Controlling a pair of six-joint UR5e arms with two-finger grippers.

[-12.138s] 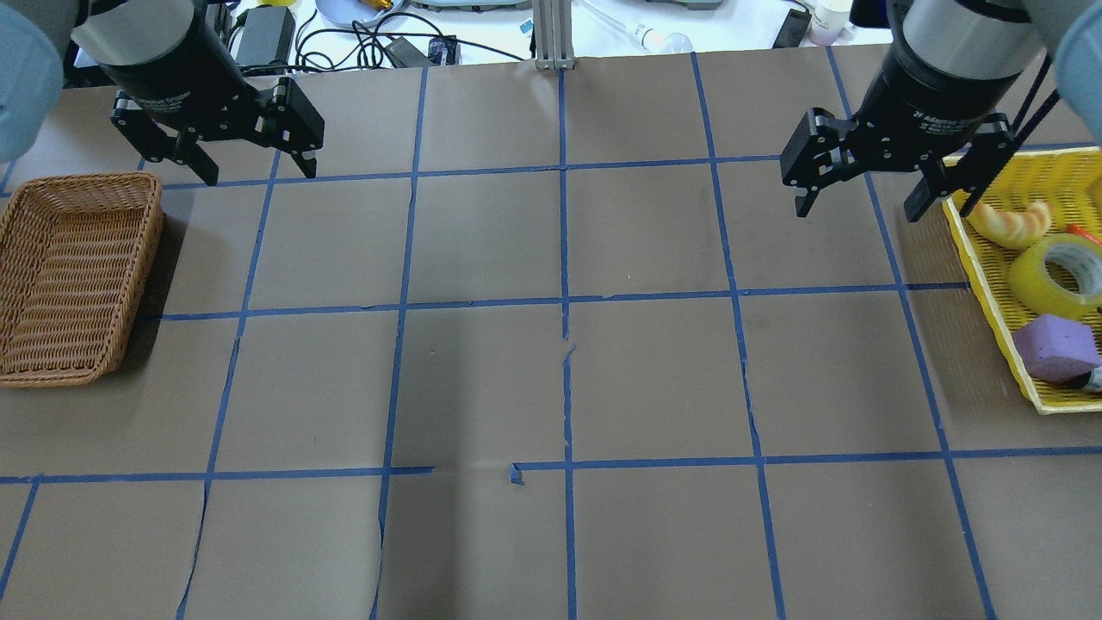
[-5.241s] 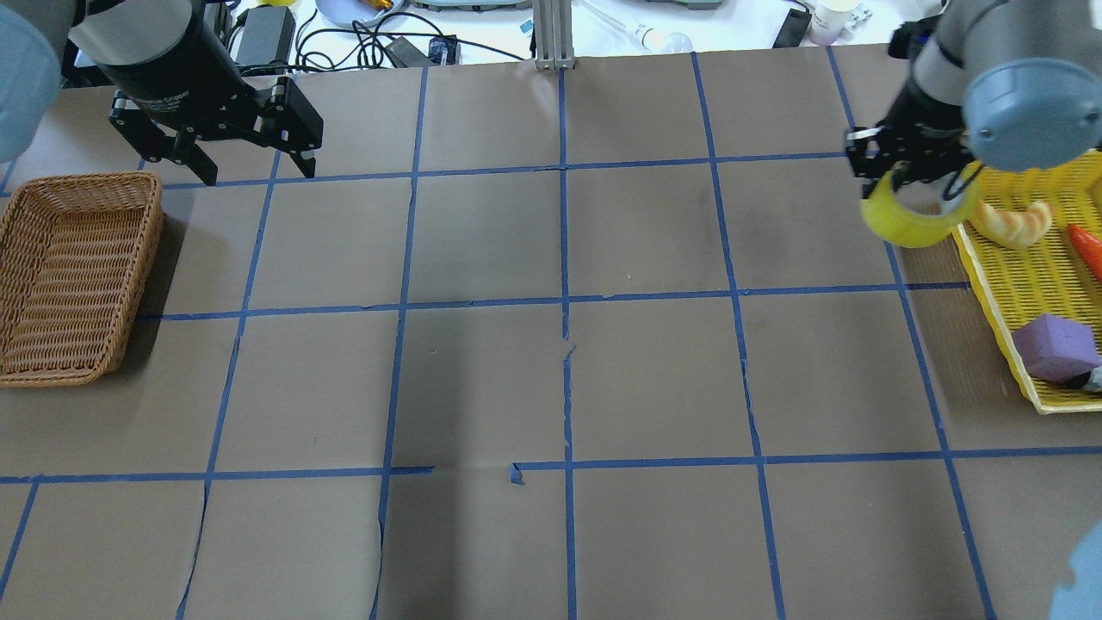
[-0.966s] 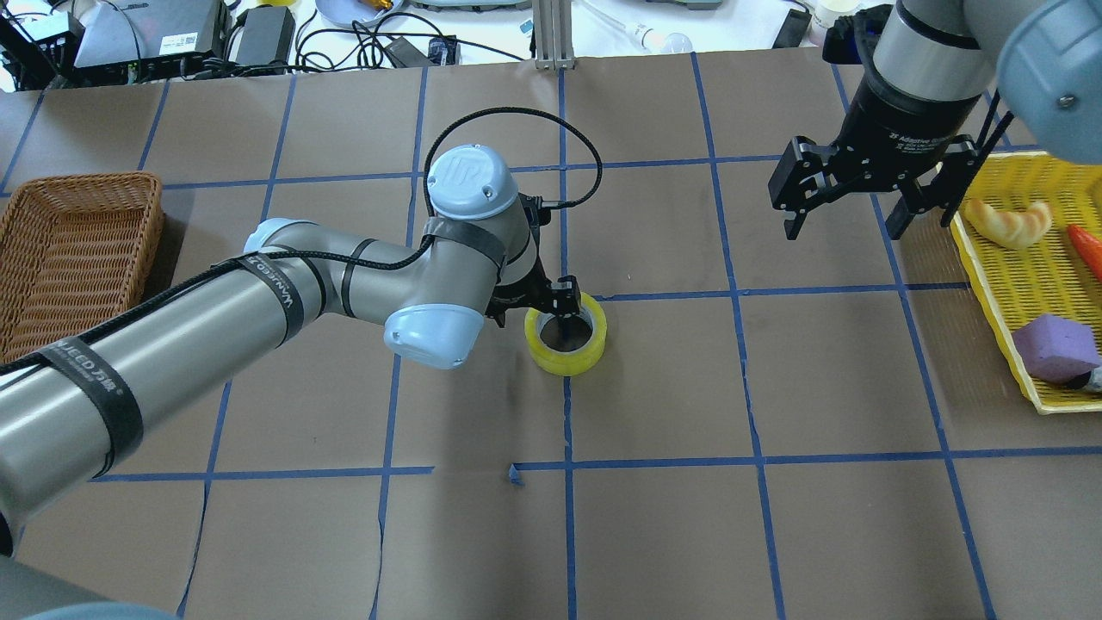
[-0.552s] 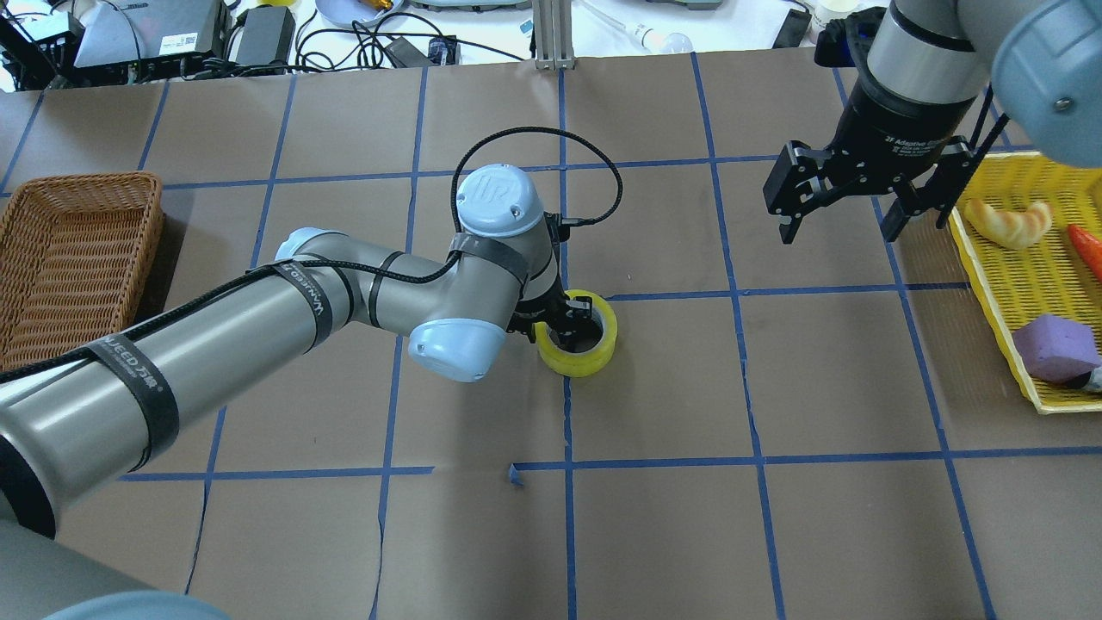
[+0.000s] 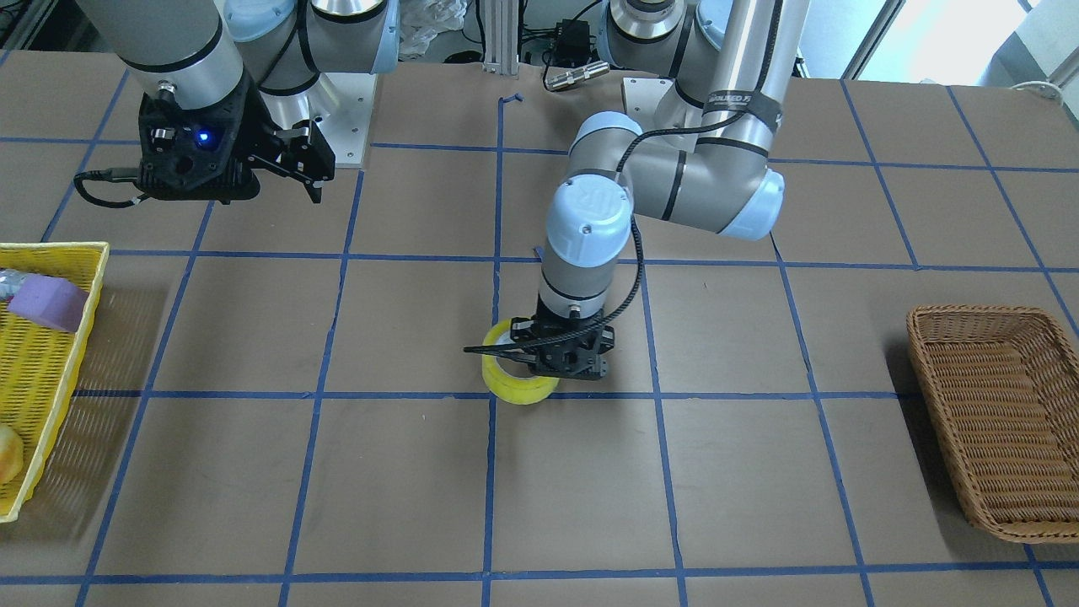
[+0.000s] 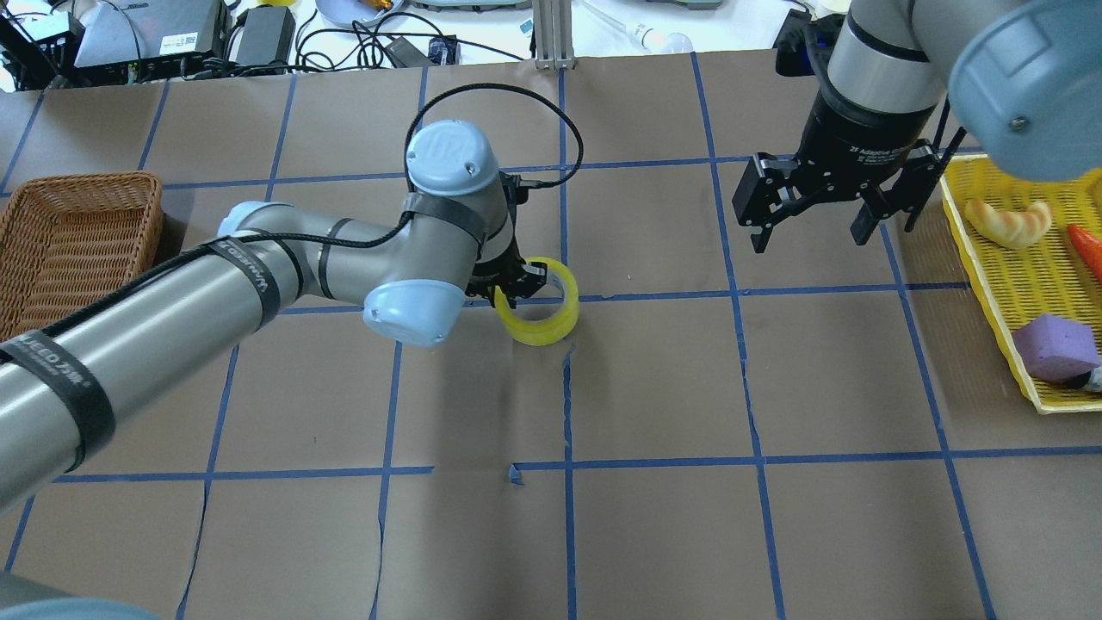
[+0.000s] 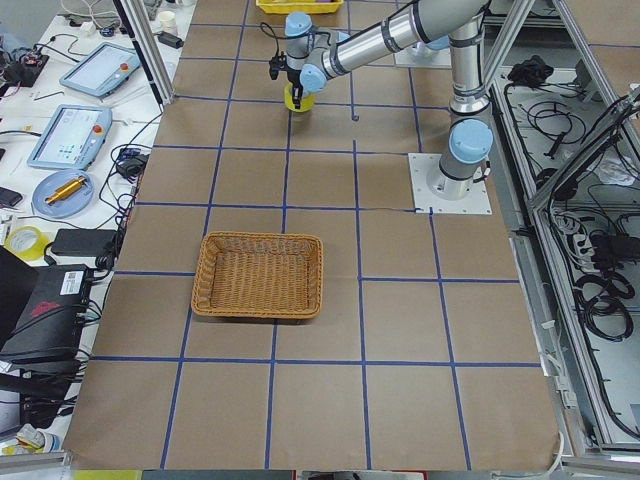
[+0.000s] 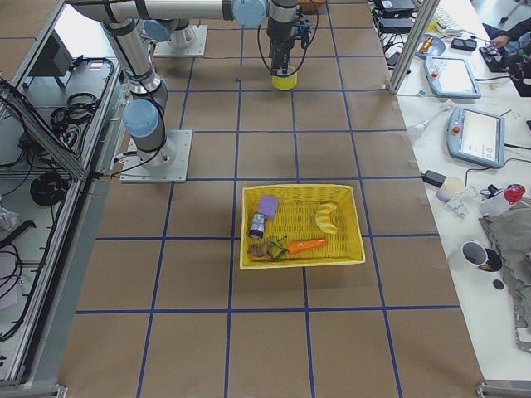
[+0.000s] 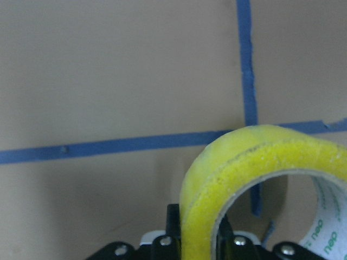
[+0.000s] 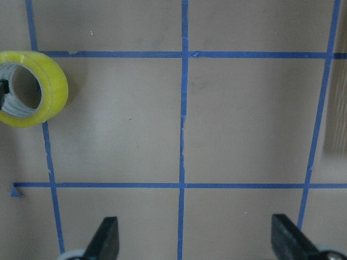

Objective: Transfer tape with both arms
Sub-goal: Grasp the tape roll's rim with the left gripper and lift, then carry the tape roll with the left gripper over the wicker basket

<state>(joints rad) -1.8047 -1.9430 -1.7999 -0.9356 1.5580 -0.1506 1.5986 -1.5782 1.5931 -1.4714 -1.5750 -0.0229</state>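
The yellow tape roll [image 6: 544, 320] is near the table's middle, by a crossing of blue grid lines, and tilted. My left gripper [image 6: 515, 293] is shut on its wall, one finger inside the ring and one outside. The left wrist view shows the tape's wall [image 9: 227, 179] pinched between the fingers. It also shows in the front view [image 5: 510, 381] under my left gripper [image 5: 548, 369]. I cannot tell if it touches the table. My right gripper [image 6: 809, 244] is open and empty, high at the right. Its view shows the tape [image 10: 54, 86] far to the left.
A wicker basket [image 6: 129, 284] stands at the left edge. A yellow tray [image 6: 990, 297] at the right edge holds a bread piece [image 6: 1009, 222], a carrot [image 6: 1086, 250] and a purple block [image 6: 1055, 344]. Cables and devices lie beyond the table's far edge.
The right gripper took the tape from the tray and set it at the middle. The left arm reached in and closed on it. In the last second it moved the tape leftward.
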